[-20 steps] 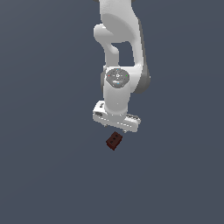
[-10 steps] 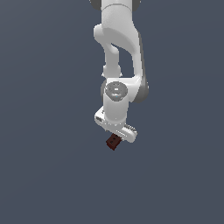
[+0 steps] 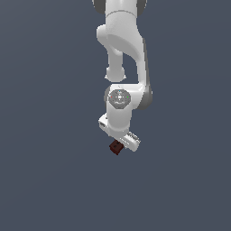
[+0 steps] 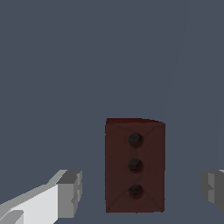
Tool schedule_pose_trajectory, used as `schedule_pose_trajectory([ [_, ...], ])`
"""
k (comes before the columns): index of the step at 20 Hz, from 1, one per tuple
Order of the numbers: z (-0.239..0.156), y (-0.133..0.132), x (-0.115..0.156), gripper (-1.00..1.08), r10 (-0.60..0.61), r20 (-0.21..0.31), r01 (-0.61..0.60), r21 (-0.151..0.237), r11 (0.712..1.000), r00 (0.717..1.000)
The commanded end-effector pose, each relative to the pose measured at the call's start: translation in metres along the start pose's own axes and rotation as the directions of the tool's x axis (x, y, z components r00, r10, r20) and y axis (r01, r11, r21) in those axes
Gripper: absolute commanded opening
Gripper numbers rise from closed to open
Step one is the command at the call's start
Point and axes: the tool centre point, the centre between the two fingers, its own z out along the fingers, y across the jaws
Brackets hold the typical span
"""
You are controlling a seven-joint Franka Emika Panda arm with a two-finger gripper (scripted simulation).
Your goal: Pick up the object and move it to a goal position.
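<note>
Claw (image 3: 121, 143) dropped lower, now over block (image 3: 116, 147).

env: sim render | flat gray void bg, no furnishings

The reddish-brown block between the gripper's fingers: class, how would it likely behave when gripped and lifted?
The block looks rigid with flat sides, so it probably won't roll or flex. The open gripper straddles its narrow width, so a squeeze there should hold. It looks small, likely light.

Reddish-brown rectangular block (image 4: 135, 165), 3 dark dots on top, lying flat.
</note>
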Motion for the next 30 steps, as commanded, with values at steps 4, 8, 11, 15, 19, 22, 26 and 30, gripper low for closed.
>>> schedule_pose_trajectory([
  [4, 0.003, 0.000, 0.000, 1.00, 0.000, 0.000, 0.000, 0.000, 1.000, 1.000],
  [8, 0.018, 0.000, 0.000, 1.00, 0.001, 0.000, -0.001, 0.000, 1.000, 1.000],
  [11, 0.034, 0.001, -0.001, 1.00, 0.004, 0.000, -0.004, 0.000, 1.000, 1.000],
  [15, 0.048, 0.001, -0.001, 1.00, 0.005, 0.000, -0.005, 0.000, 1.000, 1.000],
  [19, 0.051, 0.000, 0.000, 1.00, 0.005, 0.000, -0.005, 0.000, 1.000, 1.000],
  [22, 0.051, 0.000, 0.000, -1.00, 0.005, 0.000, -0.005, 0.000, 1.000, 1.000],
  [26, 0.051, 0.000, 0.000, -1.00, 0.005, 0.000, -0.005, 0.000, 1.000, 1.000],
  [30, 0.050, 0.000, 0.000, -1.00, 0.005, 0.000, -0.005, 0.000, 1.000, 1.000],
])
